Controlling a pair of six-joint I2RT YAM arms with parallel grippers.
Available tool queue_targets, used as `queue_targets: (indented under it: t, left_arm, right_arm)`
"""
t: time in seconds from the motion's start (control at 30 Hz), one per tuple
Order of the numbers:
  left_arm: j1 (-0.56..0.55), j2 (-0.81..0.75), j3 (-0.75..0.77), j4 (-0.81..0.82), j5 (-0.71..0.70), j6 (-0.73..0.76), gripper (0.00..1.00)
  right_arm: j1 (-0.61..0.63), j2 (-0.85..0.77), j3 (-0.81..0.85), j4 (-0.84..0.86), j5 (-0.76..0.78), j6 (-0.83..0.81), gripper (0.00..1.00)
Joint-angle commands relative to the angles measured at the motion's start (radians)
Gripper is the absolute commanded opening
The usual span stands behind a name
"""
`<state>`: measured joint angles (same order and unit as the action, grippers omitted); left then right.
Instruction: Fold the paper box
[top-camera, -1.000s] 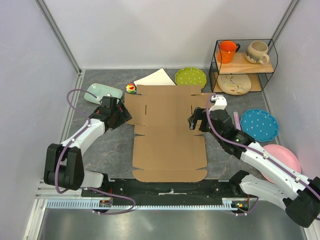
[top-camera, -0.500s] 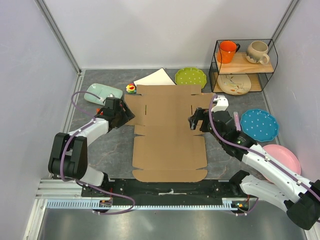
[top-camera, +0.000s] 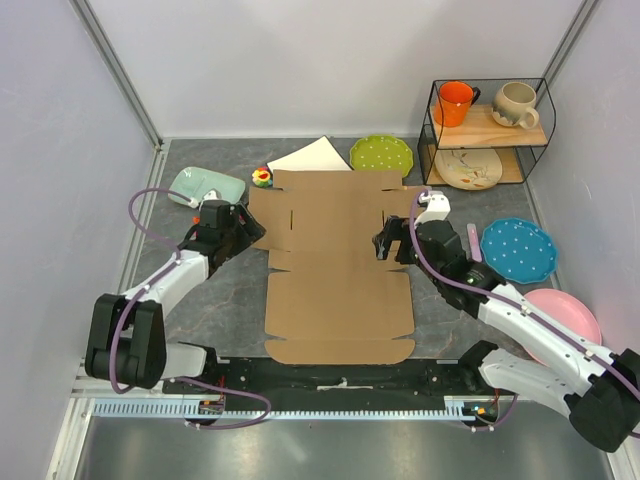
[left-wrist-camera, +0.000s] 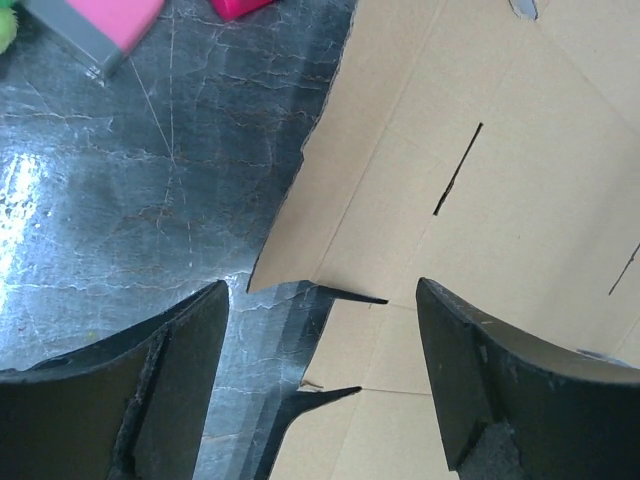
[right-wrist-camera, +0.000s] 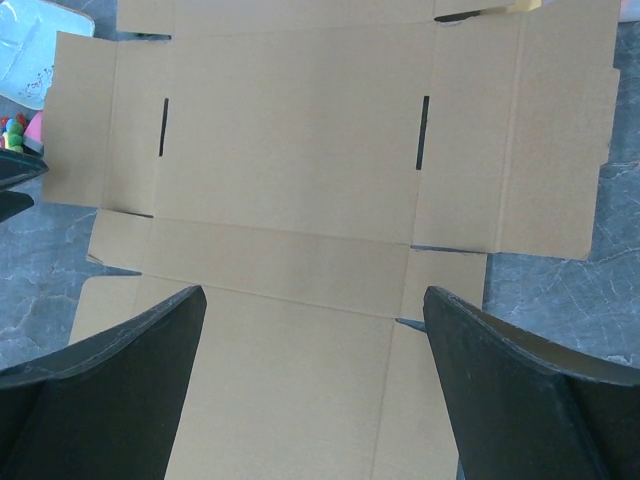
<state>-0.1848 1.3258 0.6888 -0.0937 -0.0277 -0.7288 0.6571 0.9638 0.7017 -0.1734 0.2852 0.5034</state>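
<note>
The paper box (top-camera: 335, 265) lies flat and unfolded on the table's middle, a brown die-cut sheet with slots and flaps. My left gripper (top-camera: 243, 233) is open at the box's left edge. In the left wrist view, the near corner of the left flap (left-wrist-camera: 262, 283) lies between the two fingers (left-wrist-camera: 150, 390) of the left gripper (left-wrist-camera: 320, 375), slightly raised over its shadow. My right gripper (top-camera: 386, 243) hovers open over the right part of the box. In the right wrist view the bare cardboard (right-wrist-camera: 300, 150) spreads beneath the right gripper (right-wrist-camera: 315, 385), and nothing is held.
Behind the box lie a white square plate (top-camera: 312, 156), a green plate (top-camera: 381, 154), a small colourful toy (top-camera: 262, 177) and a mint-green object (top-camera: 207, 186). A wire shelf (top-camera: 487, 120) with mugs stands at the back right. A blue plate (top-camera: 518, 249) and a pink plate (top-camera: 570, 325) lie right.
The left gripper shifted a little along the box's left edge and its arm bent outward again. The right gripper edged slightly left. The box has not moved.
</note>
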Motion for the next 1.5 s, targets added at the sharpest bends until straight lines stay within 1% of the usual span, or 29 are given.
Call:
queue_targets:
  t: [0.0,0.17,0.3,0.37,0.4,0.5,0.67,0.73,0.77,0.8,0.87,0.9,0.97,1.0,1.03,1.13,1.27,1.3,1.4,1.47]
  left_arm:
    - [0.01,0.032,0.003,0.046,-0.008,-0.024,0.83]
    - [0.01,0.162,0.035,0.104,0.015,-0.038,0.76]
    - [0.012,0.21,0.052,0.152,0.023,-0.043,0.7]
    - [0.011,0.217,0.064,0.173,0.023,-0.038,0.64]
    - [0.011,0.223,0.071,0.179,0.046,-0.034,0.59]
    - [0.011,0.225,0.075,0.21,0.077,-0.023,0.54]
    - [0.012,0.239,0.078,0.261,0.132,0.005,0.51]
    - [0.011,0.259,0.087,0.273,0.152,0.023,0.47]
    - [0.011,0.263,0.089,0.278,0.175,0.029,0.44]
    - [0.011,0.266,0.084,0.297,0.186,0.035,0.36]
    - [0.011,0.26,0.068,0.333,0.219,0.035,0.26]
    - [0.011,0.256,0.04,0.372,0.229,0.035,0.18]
    - [0.008,0.237,0.014,0.414,0.247,0.034,0.11]
    - [0.008,0.228,-0.006,0.425,0.252,0.031,0.03]
    - [0.005,0.221,-0.015,0.455,0.256,0.031,0.02]
    - [-0.007,0.188,-0.058,0.514,0.299,0.028,0.02]
    - [-0.027,0.099,-0.123,0.511,0.313,0.08,0.02]
    - [-0.03,0.054,-0.15,0.508,0.311,0.094,0.02]
    - [-0.042,-0.006,-0.161,0.41,0.298,0.152,0.02]
    - [-0.044,-0.037,-0.126,0.32,0.321,0.193,0.02]
  right_arm:
    - [-0.001,0.003,0.004,0.04,-0.017,0.009,0.98]
    - [-0.001,-0.022,0.024,0.026,-0.017,0.003,0.98]
    - [-0.001,-0.046,0.047,-0.009,-0.011,-0.006,0.98]
    - [-0.001,-0.057,0.048,-0.014,-0.003,-0.011,0.98]
    - [-0.001,-0.063,0.047,-0.015,0.002,-0.011,0.98]
    - [-0.001,-0.062,0.041,-0.023,0.011,-0.014,0.98]
    - [-0.001,-0.059,0.033,-0.024,0.017,-0.011,0.98]
    - [-0.001,-0.051,0.032,-0.023,0.014,-0.009,0.98]
    - [-0.001,-0.05,0.032,-0.024,0.014,-0.009,0.98]
    - [-0.001,-0.048,0.03,-0.025,0.012,-0.009,0.98]
    - [-0.002,-0.048,0.032,-0.026,0.012,-0.009,0.98]
    - [-0.001,-0.05,0.033,-0.028,0.015,-0.012,0.98]
    - [-0.001,-0.053,0.035,-0.031,0.02,-0.014,0.98]
    - [0.001,-0.056,0.038,-0.034,0.025,-0.017,0.98]
    - [-0.002,-0.056,0.039,-0.035,0.025,-0.019,0.98]
    - [-0.001,-0.062,0.048,-0.046,0.025,-0.02,0.98]
    - [0.001,-0.073,0.055,-0.077,0.026,-0.02,0.98]
    - [0.001,-0.083,0.05,-0.08,0.028,-0.022,0.98]
    - [-0.001,-0.106,0.032,-0.086,0.029,-0.02,0.98]
    - [-0.001,-0.122,0.019,-0.087,0.028,-0.017,0.98]
